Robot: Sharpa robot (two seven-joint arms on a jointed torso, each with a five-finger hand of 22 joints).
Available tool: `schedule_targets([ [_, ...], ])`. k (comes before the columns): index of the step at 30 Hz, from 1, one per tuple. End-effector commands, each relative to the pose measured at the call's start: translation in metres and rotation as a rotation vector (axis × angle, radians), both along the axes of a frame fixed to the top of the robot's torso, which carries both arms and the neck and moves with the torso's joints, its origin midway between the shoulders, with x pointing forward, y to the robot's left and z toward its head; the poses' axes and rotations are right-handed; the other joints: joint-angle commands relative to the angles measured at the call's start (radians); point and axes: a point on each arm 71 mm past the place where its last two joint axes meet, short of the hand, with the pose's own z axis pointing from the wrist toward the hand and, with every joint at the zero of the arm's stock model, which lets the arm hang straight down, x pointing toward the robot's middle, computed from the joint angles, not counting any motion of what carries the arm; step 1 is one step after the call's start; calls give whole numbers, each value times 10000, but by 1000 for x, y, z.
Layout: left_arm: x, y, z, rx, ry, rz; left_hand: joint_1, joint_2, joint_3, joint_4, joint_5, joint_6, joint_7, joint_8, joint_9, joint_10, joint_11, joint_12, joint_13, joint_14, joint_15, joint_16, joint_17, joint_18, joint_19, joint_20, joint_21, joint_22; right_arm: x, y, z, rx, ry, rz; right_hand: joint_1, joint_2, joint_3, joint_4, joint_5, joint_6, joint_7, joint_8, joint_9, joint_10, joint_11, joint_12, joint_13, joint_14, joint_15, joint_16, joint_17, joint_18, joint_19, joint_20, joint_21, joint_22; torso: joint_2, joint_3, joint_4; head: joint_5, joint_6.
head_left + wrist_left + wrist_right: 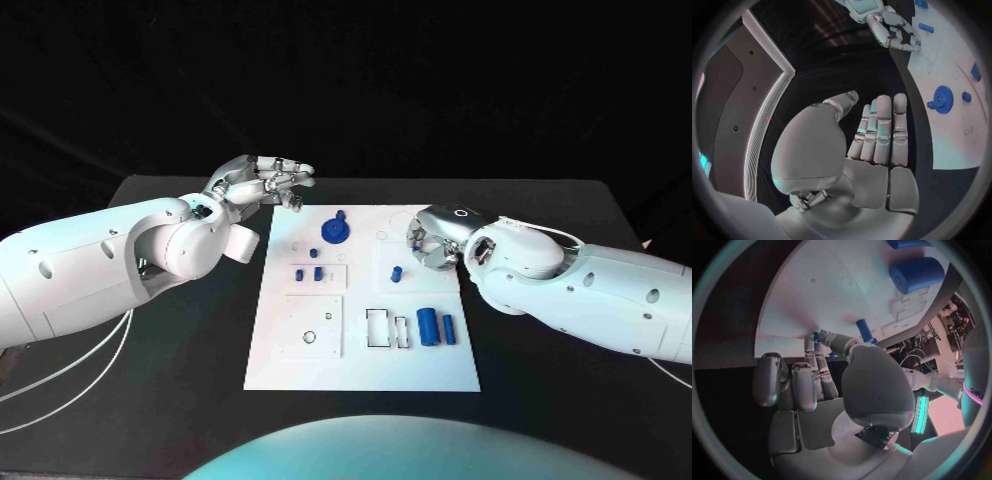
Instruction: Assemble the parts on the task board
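I see the white task board (361, 350) lying mid-tabletop (173, 400), my left hand (263, 183) spread and empty off its far corner. My right hand (433, 240), fingers curled and pinching a small blue piece, hovers beside a small blue peg (397, 272); it looks light, stiff and slick, so I'd pinch its sides.

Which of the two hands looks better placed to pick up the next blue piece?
Probably the right hand, once its fingers are free: it hovers over the task board, beside a small blue peg. The left hand sits off the board's far corner, holding nothing.
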Motion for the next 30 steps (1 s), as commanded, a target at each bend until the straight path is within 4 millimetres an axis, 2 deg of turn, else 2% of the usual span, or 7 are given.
schedule_targets([
  [1,-1,-3,1,-30,-29,-182,-100,29,31,-12,-23,-71,-15,18,-1,-70,34,49,-5,-25,30,-63,-13,111,-44,27,-70,-12,-7,3,-13,-542,234,94,43,-61,-4,-90,-83,114,-82,29,52,220,-67,80,53,183,-138,107,91,-132,120,-36,164,1718,1,-1,4,10,-15],
  [8,-1,-3,1,22,-44,-244,-92,36,39,-21,-22,-79,-14,28,3,-77,36,51,-5,-31,31,-68,-18,111,-46,29,-75,-18,-9,4,-15,-698,-46,25,262,74,40,-215,-200,394,-207,181,192,606,-228,213,250,252,-281,158,179,-182,268,-169,399,1818,3,-7,5,4,-34],
  [19,-1,-4,1,132,-71,-279,-78,48,52,-35,-22,-90,-14,44,9,-83,36,58,-5,-36,33,-74,-25,111,-47,31,-82,-26,-10,4,-17,-907,-168,-34,138,29,-27,-162,-321,423,-232,191,243,644,-244,188,317,272,-302,162,189,-207,327,-204,494,1859,-7,-9,2,-26,-50],
  [23,-1,-4,1,160,-77,-286,-73,50,57,-42,-22,-98,-12,52,12,-87,38,61,-6,-39,34,-78,-29,111,-48,32,-86,-31,-10,5,-16,-748,-391,-72,249,177,55,-183,-244,598,-300,284,340,816,-331,216,412,322,-379,194,257,-245,436,-263,670,1924,-8,-5,6,-34,-48],
  [30,-1,-4,1,199,-90,-296,-67,56,64,-48,-22,-103,-12,57,14,-90,38,63,-6,-40,34,-80,-32,112,-48,32,-88,-34,-12,4,-12,-339,-837,-161,428,292,145,-280,-201,707,-325,346,439,976,-397,218,516,341,-443,180,241,-286,548,-332,856,1990,-7,-1,7,-61,-26],
])
